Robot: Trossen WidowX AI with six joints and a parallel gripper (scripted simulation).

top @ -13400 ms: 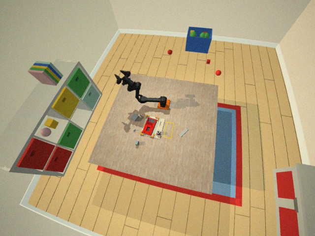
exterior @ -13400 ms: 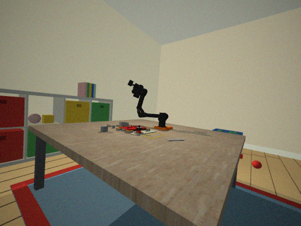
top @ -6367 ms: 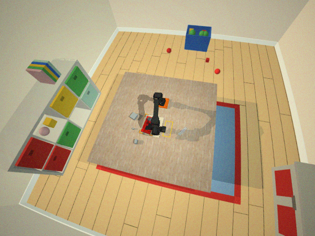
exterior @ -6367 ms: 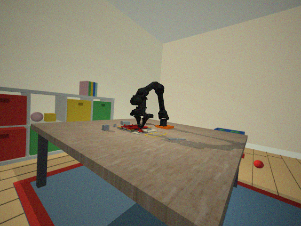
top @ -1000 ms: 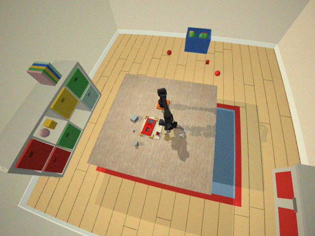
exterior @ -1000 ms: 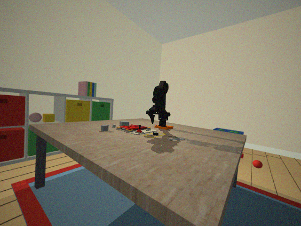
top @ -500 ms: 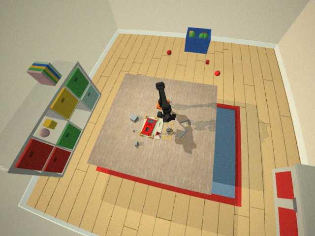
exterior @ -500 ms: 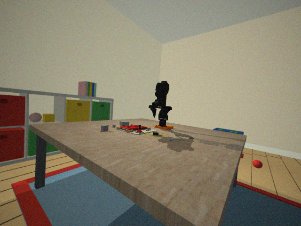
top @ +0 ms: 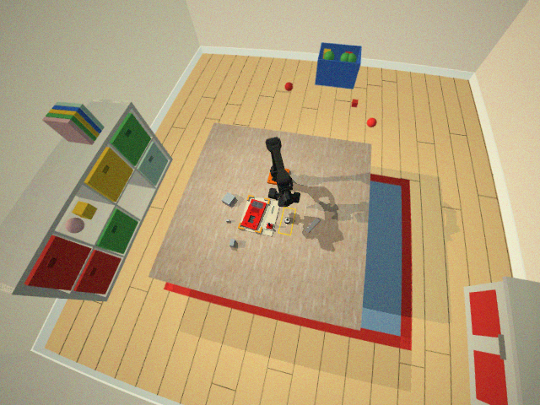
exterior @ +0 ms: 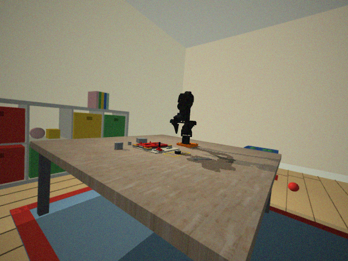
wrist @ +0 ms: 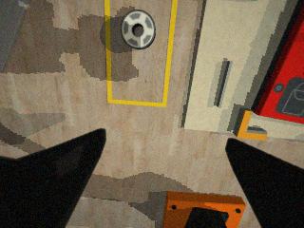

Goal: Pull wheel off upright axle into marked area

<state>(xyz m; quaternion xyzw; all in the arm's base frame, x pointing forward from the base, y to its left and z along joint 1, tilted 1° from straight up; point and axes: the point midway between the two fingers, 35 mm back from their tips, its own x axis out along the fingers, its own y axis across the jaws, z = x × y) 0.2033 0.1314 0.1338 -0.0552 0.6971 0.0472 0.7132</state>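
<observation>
at the top of the wrist frame, the wheel (wrist: 138,29) is lying flat inside the yellow marked area (wrist: 110,71) on the table (wrist: 142,133); the tool (wrist: 163,157) is hanging wide open above, gripping nothing.

A child's playroom in a home, by every sign: pale walls met a plank floor (top: 244,366) edged with white skirting, and a blue rug with a red border (top: 386,244) lay beneath a wooden table (exterior: 174,191). A cube shelf (top: 94,209) along one wall held red, green and yellow fabric bins, with a stack of coloured books (top: 73,121) on top. Near the far wall a blue toy box (top: 337,65) stood, with red balls (top: 370,122) and a small red block (top: 354,102) scattered on the floor close by
</observation>
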